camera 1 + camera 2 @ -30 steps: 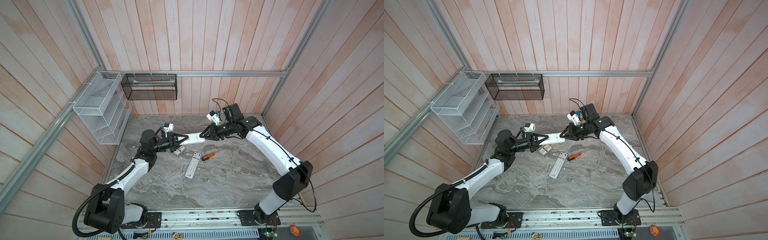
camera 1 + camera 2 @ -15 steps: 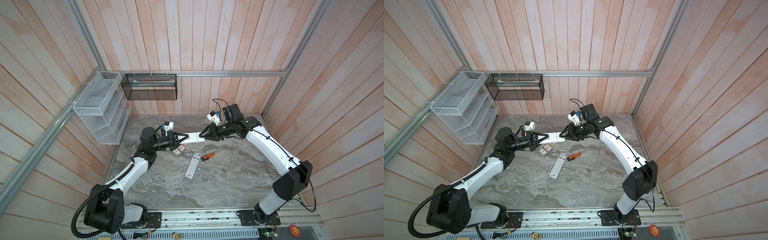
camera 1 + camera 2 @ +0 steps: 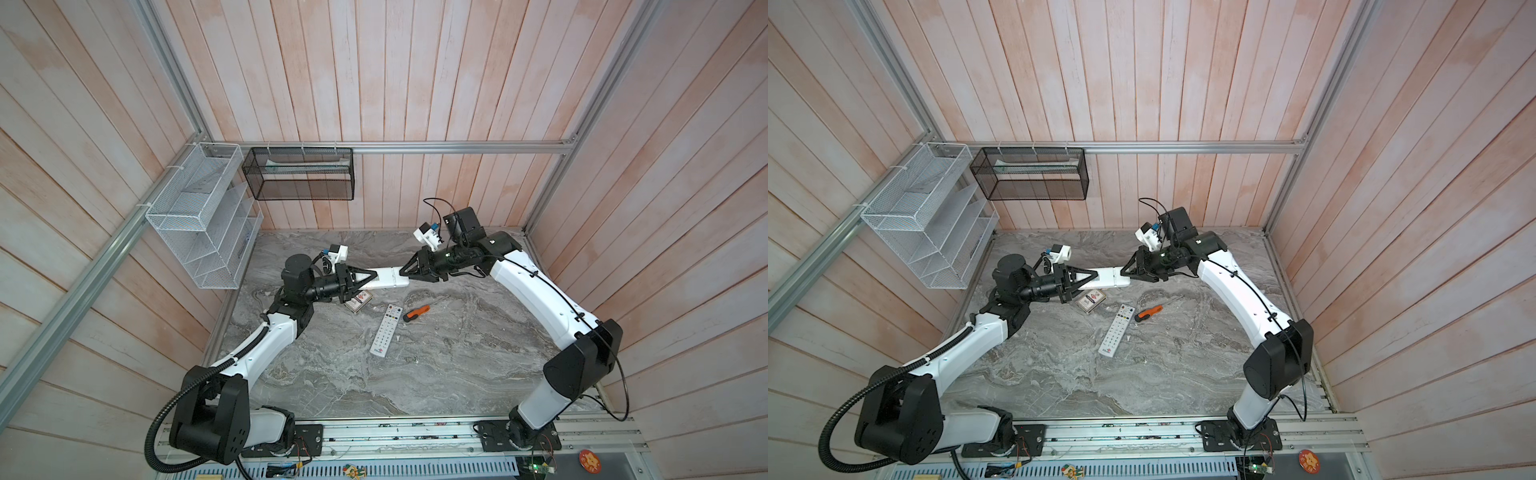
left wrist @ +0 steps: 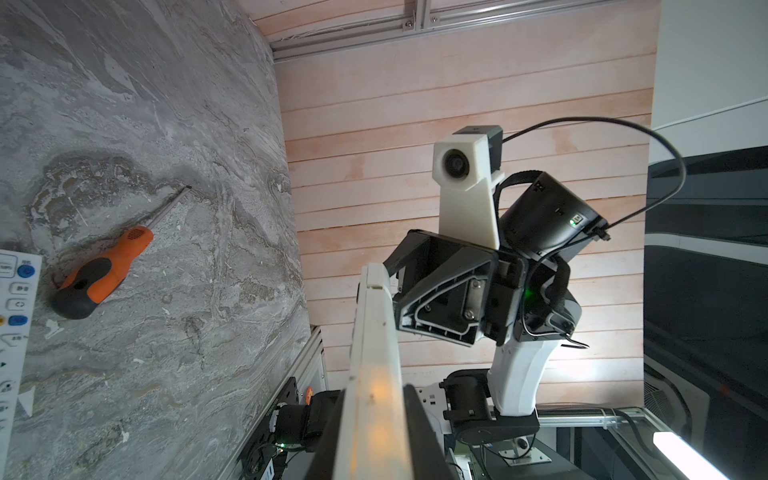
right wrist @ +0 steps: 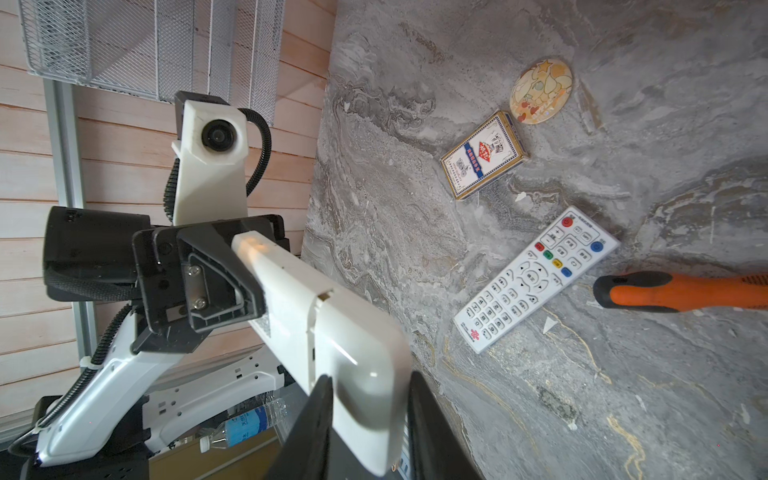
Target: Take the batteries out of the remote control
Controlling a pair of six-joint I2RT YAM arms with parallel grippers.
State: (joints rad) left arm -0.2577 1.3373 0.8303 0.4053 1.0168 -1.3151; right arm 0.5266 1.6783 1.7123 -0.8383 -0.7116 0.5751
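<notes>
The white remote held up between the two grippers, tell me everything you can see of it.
The white remote is a slim, glossy plastic bar with rounded corners, held in the air above the marble table. The left gripper clamps one end. The right gripper has a finger on either side of the other end, but is not gripping it. The right wrist view shows its plain back, with a cover seam and a small notch. The cover looks closed. Its buttons cannot be seen.
</notes>
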